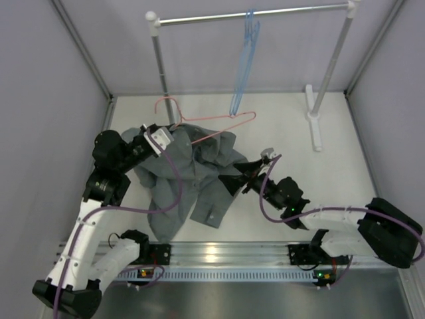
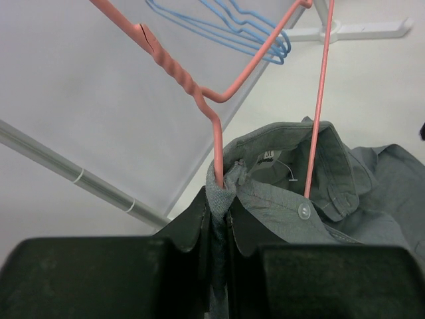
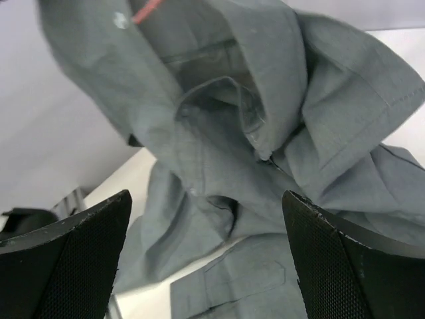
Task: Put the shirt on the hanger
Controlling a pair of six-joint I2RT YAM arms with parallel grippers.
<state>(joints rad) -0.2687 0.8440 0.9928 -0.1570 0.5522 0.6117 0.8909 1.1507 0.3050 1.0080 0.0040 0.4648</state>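
Note:
The grey shirt (image 1: 192, 173) lies bunched on the white table, its collar end lifted at the left. My left gripper (image 1: 163, 139) is shut on a fold of the shirt (image 2: 332, 153) at the neck opening. In the left wrist view, the left gripper (image 2: 222, 199) pinches cloth where one wire of the pink hanger (image 2: 179, 73) runs into it. Another hanger wire passes down inside the collar. The hanger (image 1: 254, 114) sticks out behind the shirt, its hook to the left. My right gripper (image 1: 232, 181) stands open at the shirt's right side, nothing between its fingers. Shirt folds (image 3: 232, 133) fill the right gripper's (image 3: 206, 199) view.
A clothes rack (image 1: 252, 14) stands at the back with light blue hangers (image 1: 246, 60) on its rail. Its white foot (image 1: 313, 126) rests on the table at the right. Grey walls close in both sides. The blue hangers (image 2: 226, 30) also show in the left wrist view.

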